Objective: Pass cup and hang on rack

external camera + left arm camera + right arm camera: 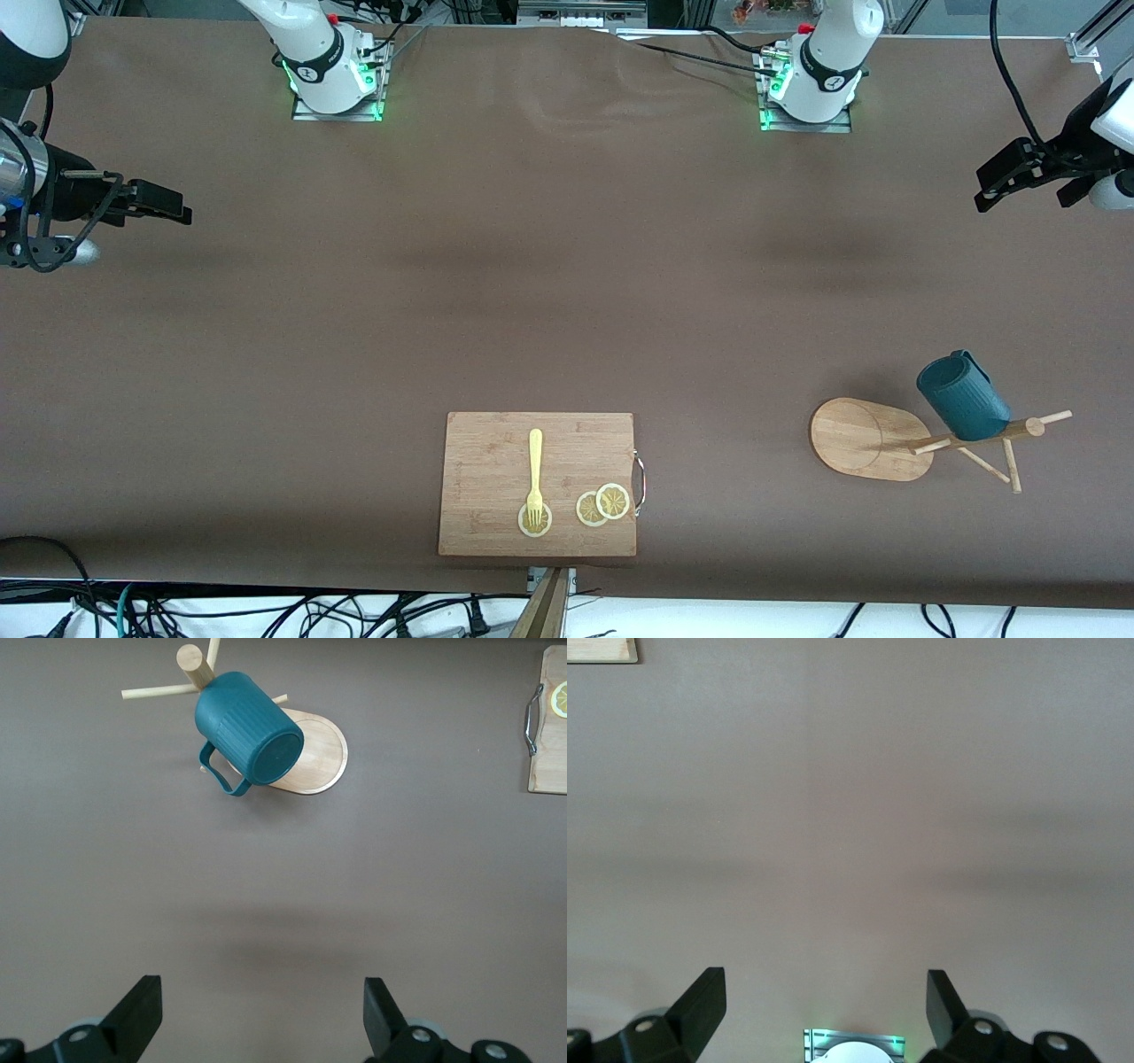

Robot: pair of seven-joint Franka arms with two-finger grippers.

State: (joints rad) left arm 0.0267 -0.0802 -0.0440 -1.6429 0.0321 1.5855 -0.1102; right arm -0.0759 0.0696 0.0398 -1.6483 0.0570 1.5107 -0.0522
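Observation:
The teal-blue ribbed cup hangs by its handle on a peg of the bamboo rack, near the front camera at the left arm's end of the table. In the left wrist view the cup shows its base, with the rack's oval foot under it. My left gripper is open and empty, up in the air over the table's end, well apart from the rack; its jaws stand wide. My right gripper is open and empty over the right arm's end, its jaws wide over bare cloth.
A rectangular wooden cutting board lies near the front edge at the middle, with a yellow fork and lemon slices on it. Its edge shows in the left wrist view and the right wrist view. Brown cloth covers the table.

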